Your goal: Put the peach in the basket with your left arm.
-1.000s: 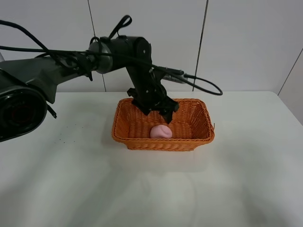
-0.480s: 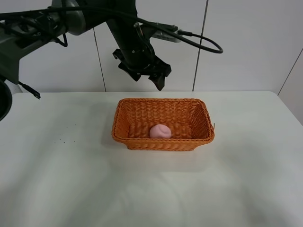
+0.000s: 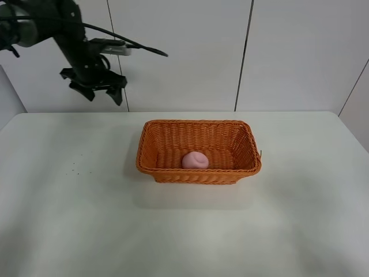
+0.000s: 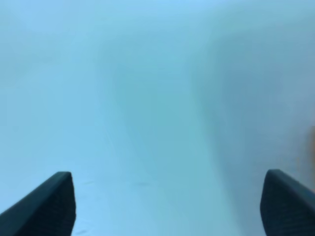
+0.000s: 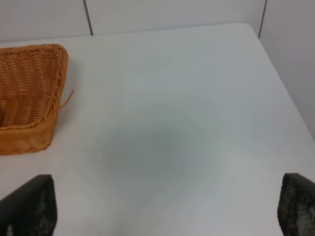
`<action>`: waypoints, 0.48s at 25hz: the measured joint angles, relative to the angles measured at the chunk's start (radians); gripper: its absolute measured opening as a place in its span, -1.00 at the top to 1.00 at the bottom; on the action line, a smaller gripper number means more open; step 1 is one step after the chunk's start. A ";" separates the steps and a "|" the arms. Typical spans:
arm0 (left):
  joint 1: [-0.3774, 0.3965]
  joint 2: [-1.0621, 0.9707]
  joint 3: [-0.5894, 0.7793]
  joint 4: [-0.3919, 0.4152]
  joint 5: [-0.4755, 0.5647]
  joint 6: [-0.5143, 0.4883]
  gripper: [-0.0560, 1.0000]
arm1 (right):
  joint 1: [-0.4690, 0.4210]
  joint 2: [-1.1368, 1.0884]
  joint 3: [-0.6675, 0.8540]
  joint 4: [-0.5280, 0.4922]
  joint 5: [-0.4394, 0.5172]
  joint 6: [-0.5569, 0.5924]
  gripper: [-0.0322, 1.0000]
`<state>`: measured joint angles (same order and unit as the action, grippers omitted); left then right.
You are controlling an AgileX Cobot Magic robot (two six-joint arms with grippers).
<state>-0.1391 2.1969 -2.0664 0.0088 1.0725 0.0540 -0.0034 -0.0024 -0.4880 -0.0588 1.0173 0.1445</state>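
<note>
The pale pink peach point(image 3: 195, 160) lies inside the orange wicker basket point(image 3: 151, 163) at the table's middle, near the basket's front wall. My left gripper point(image 3: 104, 94) is open and empty, raised high at the far left, well away from the basket. In the left wrist view its fingertips point(image 4: 47, 204) stand wide apart over a blurred pale surface. The right gripper point(image 5: 162, 211) is open and empty; one end of the basket point(image 5: 29, 98) shows in the right wrist view. The right arm is out of the exterior view.
The white table point(image 3: 300, 219) stretches around the basket, with a paneled white wall behind it. A few small dark specks point(image 3: 75, 166) lie on the table at the left.
My left arm has lifted out of the basket and swung far to the left, empty. The peach stays in the basket where it was.
</note>
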 joint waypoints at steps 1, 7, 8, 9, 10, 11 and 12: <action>0.033 0.000 0.003 0.001 -0.002 0.000 -0.74 | 0.000 0.000 0.000 0.000 0.000 0.000 -0.41; 0.109 -0.009 0.008 -0.024 -0.001 0.000 -0.74 | 0.000 0.000 0.000 0.000 0.000 0.000 -0.41; 0.108 -0.014 0.009 -0.033 0.006 0.000 -0.74 | 0.000 0.000 0.000 0.000 0.000 0.000 -0.41; 0.106 -0.024 0.010 -0.041 0.018 0.000 -0.74 | 0.000 0.000 0.000 0.000 0.000 0.000 -0.41; 0.105 -0.035 0.010 -0.048 0.038 0.000 -0.74 | 0.000 0.000 0.000 0.000 0.000 0.000 -0.41; 0.101 -0.047 0.010 -0.051 0.072 0.000 -0.74 | 0.000 0.000 0.000 0.000 0.000 0.000 -0.41; 0.097 -0.057 0.012 -0.053 0.098 0.000 -0.74 | 0.000 0.000 0.000 0.000 0.000 0.000 -0.41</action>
<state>-0.0421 2.1395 -2.0543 -0.0445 1.1704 0.0540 -0.0034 -0.0024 -0.4880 -0.0588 1.0173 0.1445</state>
